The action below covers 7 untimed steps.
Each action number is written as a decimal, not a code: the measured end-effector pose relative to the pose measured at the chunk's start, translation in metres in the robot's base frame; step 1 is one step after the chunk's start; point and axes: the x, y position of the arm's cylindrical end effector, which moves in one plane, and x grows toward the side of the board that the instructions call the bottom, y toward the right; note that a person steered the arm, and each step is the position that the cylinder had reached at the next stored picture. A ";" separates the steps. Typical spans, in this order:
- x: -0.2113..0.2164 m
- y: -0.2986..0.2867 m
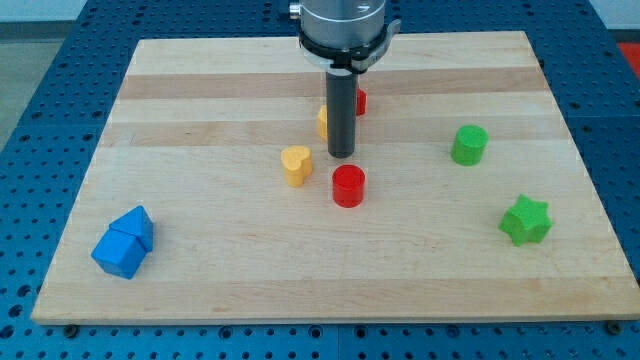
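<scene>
My tip (342, 155) rests on the wooden board near its middle, just above a red cylinder (348, 186) and to the right of a yellow heart-shaped block (296, 165). The rod partly hides a second yellow block (323, 121) on its left and a second red block (360, 101) on its right, both a little higher in the view. The tip stands closest to the red cylinder, with a small gap between them; whether it touches the hidden yellow block cannot be made out.
A green cylinder (468, 145) and a green star (526, 220) lie at the view's right. Two blue blocks (124, 243) sit pressed together at the lower left. The board (200, 100) lies on a blue perforated table.
</scene>
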 end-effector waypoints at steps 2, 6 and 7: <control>0.002 -0.023; 0.059 -0.104; 0.062 -0.115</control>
